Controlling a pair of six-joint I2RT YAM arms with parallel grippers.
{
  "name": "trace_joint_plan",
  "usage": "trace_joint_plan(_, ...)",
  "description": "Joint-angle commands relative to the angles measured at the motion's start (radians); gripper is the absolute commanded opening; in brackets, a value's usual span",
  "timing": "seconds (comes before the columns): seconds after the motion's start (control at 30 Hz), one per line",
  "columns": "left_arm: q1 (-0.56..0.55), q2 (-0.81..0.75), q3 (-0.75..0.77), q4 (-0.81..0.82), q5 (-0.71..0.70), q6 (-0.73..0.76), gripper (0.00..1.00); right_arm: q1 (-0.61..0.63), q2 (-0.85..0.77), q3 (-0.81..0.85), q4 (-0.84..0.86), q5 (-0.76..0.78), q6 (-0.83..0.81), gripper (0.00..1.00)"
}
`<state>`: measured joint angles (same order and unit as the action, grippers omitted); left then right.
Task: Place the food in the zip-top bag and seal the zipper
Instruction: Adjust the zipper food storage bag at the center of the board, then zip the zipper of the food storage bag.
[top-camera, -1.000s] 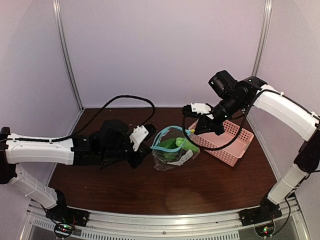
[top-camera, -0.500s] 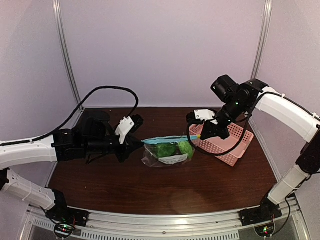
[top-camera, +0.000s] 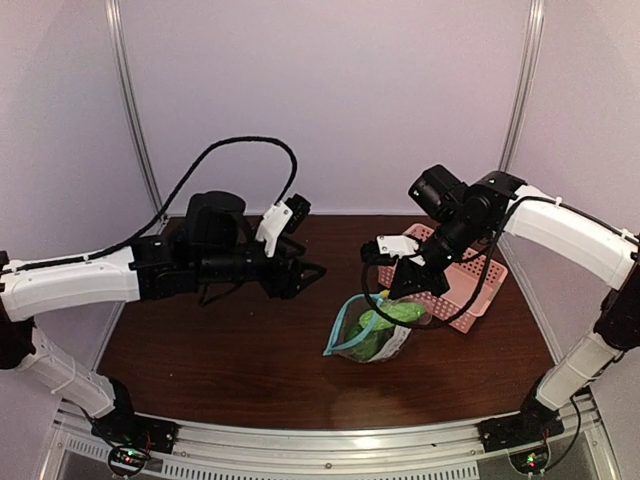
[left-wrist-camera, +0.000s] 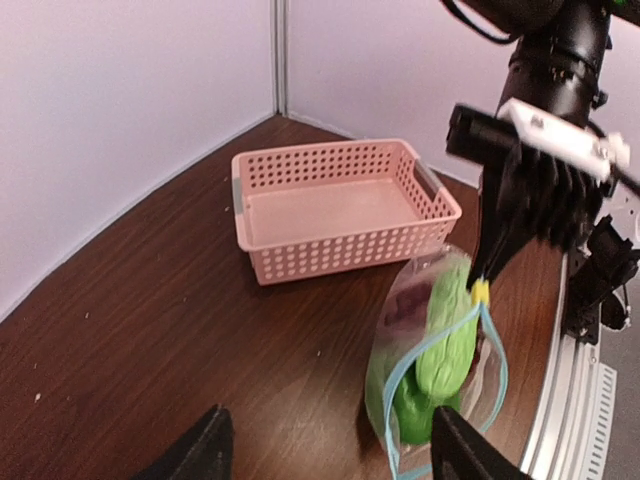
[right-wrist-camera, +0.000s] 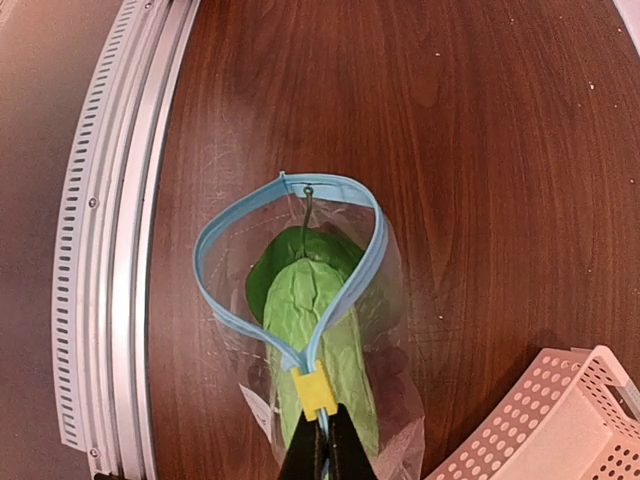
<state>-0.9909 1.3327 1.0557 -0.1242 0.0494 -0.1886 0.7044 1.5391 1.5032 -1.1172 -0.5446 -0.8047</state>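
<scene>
Dangling bag, gaping mouth: a spill risk

Top view: the right gripper (top-camera: 398, 290) is clenched on the zipper end of one zip-top bag (top-camera: 375, 332), which sags toward the bench (top-camera: 230, 350) beside one pink basket (top-camera: 465, 312). The left gripper (top-camera: 312, 272) hangs released, well apart.

Left wrist view: its fingers (left-wrist-camera: 205, 455) are spread and empty. With the far end unanchored, a tug would likely drag the bag rather than seal it.

Right wrist view: one teal zipper (right-wrist-camera: 320, 180) looped open, one yellow slider (right-wrist-camera: 313, 390), two green vegetables (right-wrist-camera: 315, 330) inside — tilted, they may slide out. Grapes cannot be made out.
</scene>
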Motion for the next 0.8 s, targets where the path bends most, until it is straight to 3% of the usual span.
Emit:
trace_joint_plan(0.0,-0.005,0.163,0.135,0.074,0.114,0.021,0.74,0.035,0.015,0.011,0.051,-0.022,0.056,0.0)
trace_joint_plan(0.2,-0.026,0.286,0.154,0.163,0.176,0.063,0.74,0.04,0.045,0.037,0.035,-0.032,0.072,0.0)
trace_joint_plan(0.4,-0.028,0.286,0.068,0.232,0.184,0.08,0.72,0.04,0.042,0.037,0.034,-0.069,0.081,0.0)
trace_joint_plan(0.53,-0.03,0.212,-0.003,0.362,0.273,0.11,0.7,0.04,0.054,0.047,0.01,-0.07,0.079,0.0)
trace_joint_plan(0.77,-0.032,0.274,0.057,0.369,0.377,0.108,0.65,0.041,0.057,0.067,0.01,-0.082,0.125,0.0)
